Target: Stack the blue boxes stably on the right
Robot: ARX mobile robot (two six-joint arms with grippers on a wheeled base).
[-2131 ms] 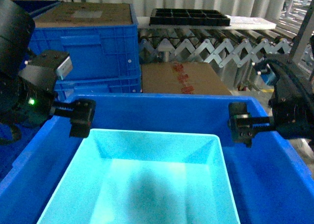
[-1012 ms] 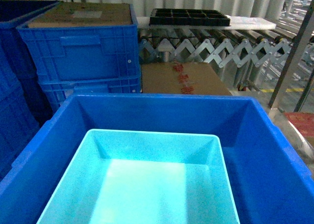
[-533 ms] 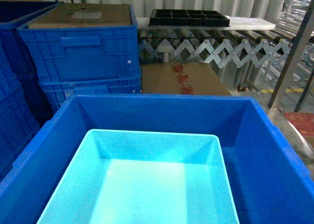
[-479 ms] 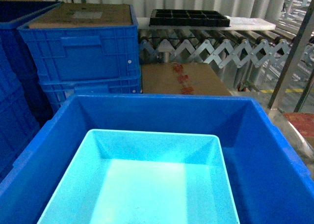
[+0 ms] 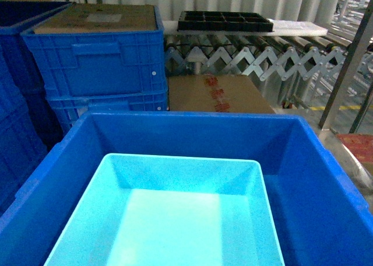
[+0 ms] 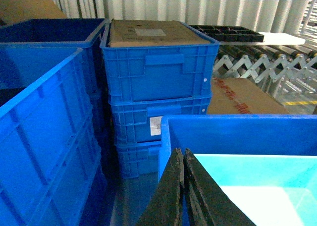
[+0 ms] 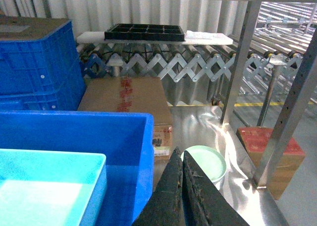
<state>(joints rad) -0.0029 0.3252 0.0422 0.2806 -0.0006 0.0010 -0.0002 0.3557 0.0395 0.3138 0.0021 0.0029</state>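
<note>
A blue box (image 5: 175,213), a light turquoise smooth tub, sits open side up inside a large royal-blue bin (image 5: 186,126), against the bin's left side. Neither gripper shows in the head view. In the left wrist view my left gripper (image 6: 182,151) is shut and empty, by the bin's left corner, with the blue box (image 6: 257,186) to its right. In the right wrist view my right gripper (image 7: 181,151) is shut and empty, just outside the bin's right wall (image 7: 143,151), with the blue box (image 7: 44,186) at lower left.
Ribbed royal-blue crates (image 5: 99,62) are stacked at the back left, with another crate (image 6: 39,137) close on the left. A cardboard box (image 5: 215,94) stands behind the bin. A black tray (image 5: 224,20) lies on the roller conveyor. To the right are a pale green bowl (image 7: 208,161), a metal post (image 7: 237,62) and a red box (image 7: 270,144).
Both grippers hung over the bin's left and right rims 2.1 s ago and have left the head view. The blue box and bin have not moved.
</note>
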